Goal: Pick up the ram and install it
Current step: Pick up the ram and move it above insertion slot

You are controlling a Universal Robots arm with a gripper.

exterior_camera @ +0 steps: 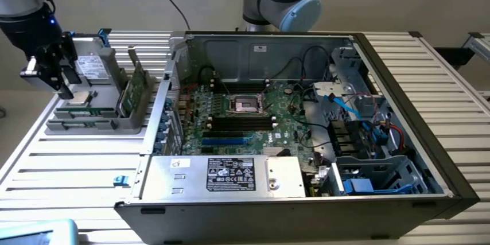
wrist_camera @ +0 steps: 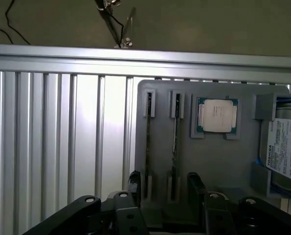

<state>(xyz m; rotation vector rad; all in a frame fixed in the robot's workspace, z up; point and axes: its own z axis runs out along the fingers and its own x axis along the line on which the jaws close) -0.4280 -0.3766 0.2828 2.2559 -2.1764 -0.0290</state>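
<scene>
Exterior view: the arm (exterior_camera: 23, 10) comes in from the upper left corner of this view, its wrist pointing down. The gripper (exterior_camera: 67, 87) hangs over the grey tray (exterior_camera: 92, 124), which sits on the slatted table (exterior_camera: 69, 164) just to this view's left of the open case (exterior_camera: 398, 107). The ram (exterior_camera: 139, 90) stands on edge in the tray, at the end nearest this view's camera, with the gripper above it. A white label (exterior_camera: 229, 173) lies on the silver box at the near edge of the case, but its print is too small to read.

In the wrist view the camera looks straight down along the gripper (wrist_camera: 166, 188). Its two dark fingers (wrist_camera: 135, 188) are spread apart with nothing between them. Below and beyond them the ram (wrist_camera: 148, 142) shows edge-on as a thin line in its slot in the tray (wrist_camera: 213, 161), and a second stick (wrist_camera: 175, 142) sits in the slot beside it. The fingers touch neither stick. A square silver CPU (wrist_camera: 217, 115) lies flat in the next pocket. Past it sits a drive (wrist_camera: 287, 152) whose white label reads "TOSHIBA" sideways; the rest of its print cannot be made out.
</scene>
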